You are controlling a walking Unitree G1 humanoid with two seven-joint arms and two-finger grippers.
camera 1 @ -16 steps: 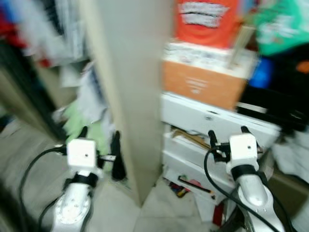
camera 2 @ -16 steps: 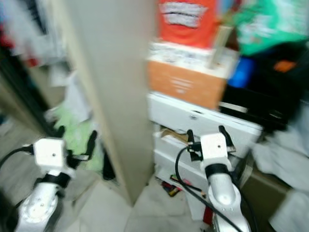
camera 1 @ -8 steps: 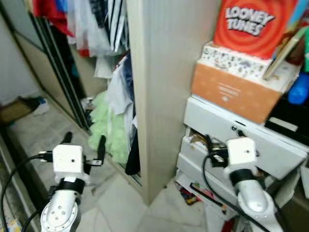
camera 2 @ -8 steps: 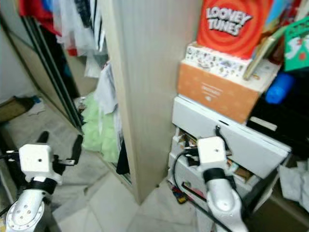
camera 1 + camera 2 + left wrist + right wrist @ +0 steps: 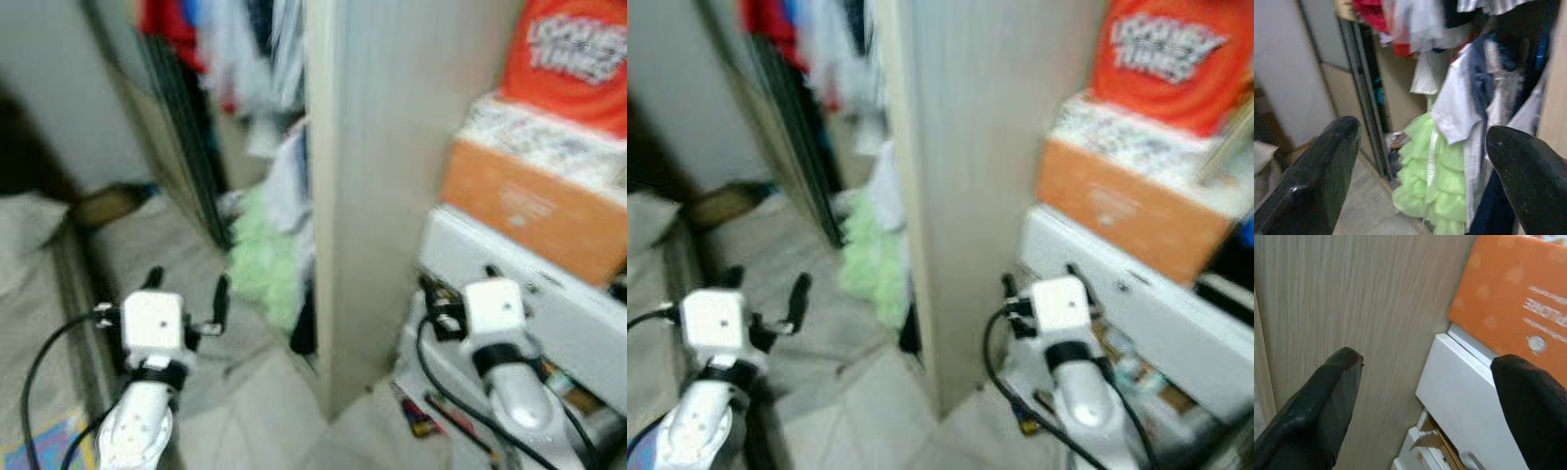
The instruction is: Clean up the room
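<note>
Pale-green frilly garment (image 5: 1430,191) spilling out of the open wardrobe (image 5: 211,186) onto the far floor, left of the wood panel (image 5: 377,176), with hung clothes (image 5: 1484,83) crowding above it. Holding nothing in either hand: left gripper (image 5: 186,294) spread wide well above the floor at left, right gripper (image 5: 1425,396) spread wide facing the white drawer unit (image 5: 1464,396) under the orange box (image 5: 1518,298). Judging the tidying barely begun, with small litter (image 5: 426,421) waiting on the floor at right.
</note>
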